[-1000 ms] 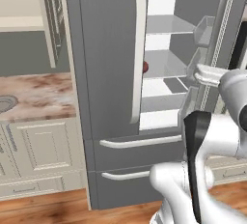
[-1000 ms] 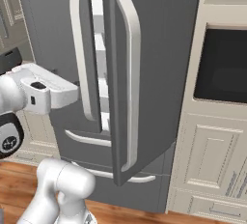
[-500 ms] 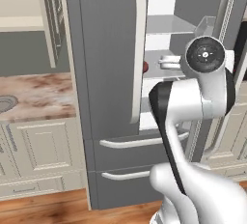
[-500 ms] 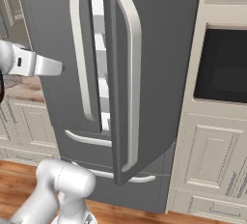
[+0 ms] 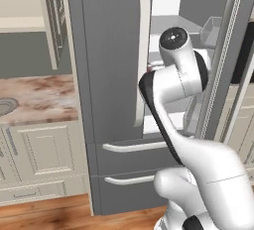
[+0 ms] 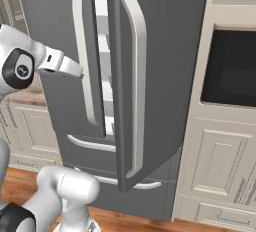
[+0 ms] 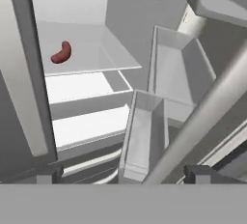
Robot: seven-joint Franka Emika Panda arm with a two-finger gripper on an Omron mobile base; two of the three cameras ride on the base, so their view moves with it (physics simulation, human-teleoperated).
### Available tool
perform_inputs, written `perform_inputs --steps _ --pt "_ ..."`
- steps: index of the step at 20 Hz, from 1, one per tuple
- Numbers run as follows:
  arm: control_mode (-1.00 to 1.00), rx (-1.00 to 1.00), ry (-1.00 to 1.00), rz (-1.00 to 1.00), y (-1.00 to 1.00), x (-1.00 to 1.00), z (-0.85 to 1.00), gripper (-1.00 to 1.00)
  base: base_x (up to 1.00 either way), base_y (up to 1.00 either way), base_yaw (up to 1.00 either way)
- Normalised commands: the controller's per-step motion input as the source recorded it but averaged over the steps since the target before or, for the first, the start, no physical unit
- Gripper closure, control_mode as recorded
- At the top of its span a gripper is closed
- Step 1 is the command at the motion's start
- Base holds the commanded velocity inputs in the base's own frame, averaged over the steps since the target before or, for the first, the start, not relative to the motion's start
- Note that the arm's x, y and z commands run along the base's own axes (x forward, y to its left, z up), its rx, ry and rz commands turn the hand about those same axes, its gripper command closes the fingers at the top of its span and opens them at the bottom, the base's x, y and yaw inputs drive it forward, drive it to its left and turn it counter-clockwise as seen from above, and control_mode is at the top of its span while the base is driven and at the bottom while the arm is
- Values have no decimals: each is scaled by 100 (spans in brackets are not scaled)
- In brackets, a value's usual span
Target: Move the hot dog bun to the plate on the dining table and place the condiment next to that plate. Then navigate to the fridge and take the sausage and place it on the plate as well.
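a home kitchen: tall grey fridge (image 6: pixel 150 76), cream cabinets (image 5: pixel 34 154), marbled counter (image 5: pixel 34 97), built-in oven (image 6: pixel 232 66)

Fridge (image 5: pixel 109 50) open — curved dark-red sausage (image 7: pixel 61 52) lying on a shelf.

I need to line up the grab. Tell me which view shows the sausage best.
The hand view: the sausage lies whole on a white fridge shelf, nothing in front of it. The left base view gives a dark red sliver between door and arm. The right base view looks at the doors' outside.
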Motion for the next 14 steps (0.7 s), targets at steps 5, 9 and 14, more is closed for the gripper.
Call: perform_inputs --steps 5,9,14 --pt "-100 0 13 -1 -26 93 -36 -100 0 0 0" --pt "-100 0 6 0 -31 82 -35 -100 0 0 0" --pt "-100 0 4 0 -17 80 -33 -100 0 0 0"
